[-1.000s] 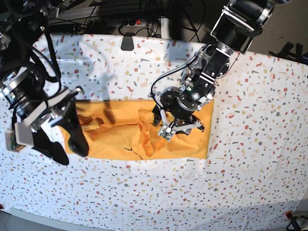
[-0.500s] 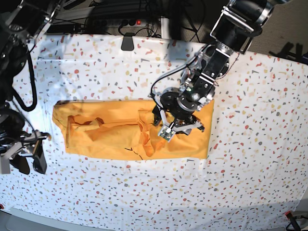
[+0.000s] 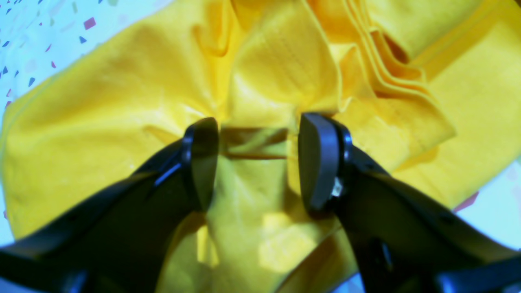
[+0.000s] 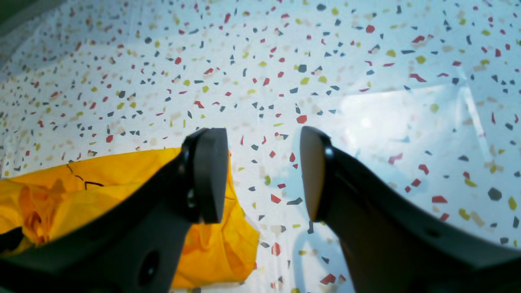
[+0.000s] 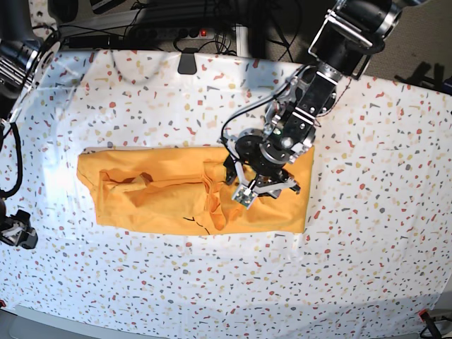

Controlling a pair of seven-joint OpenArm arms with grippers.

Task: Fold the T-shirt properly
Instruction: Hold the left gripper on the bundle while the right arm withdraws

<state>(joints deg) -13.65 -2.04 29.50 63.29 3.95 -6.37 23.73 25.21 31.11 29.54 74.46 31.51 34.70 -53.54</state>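
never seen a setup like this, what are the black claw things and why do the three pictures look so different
This is a robot with two arms; each black claw is a hand with two fingers. One picture looks down from above. The other two come from cameras mounted just behind each hand, so you look out between its fingers.

On the white cloth with coloured specks lies a plain mustard-yellow T-shirt, folded into a long strip.

The left hand is low over bunched fabric in the shirt's middle, fingers apart with a ridge of fabric between them, not pinched shut. The right hand is open and empty, hanging over the speckled cloth beside one end of the shirt.
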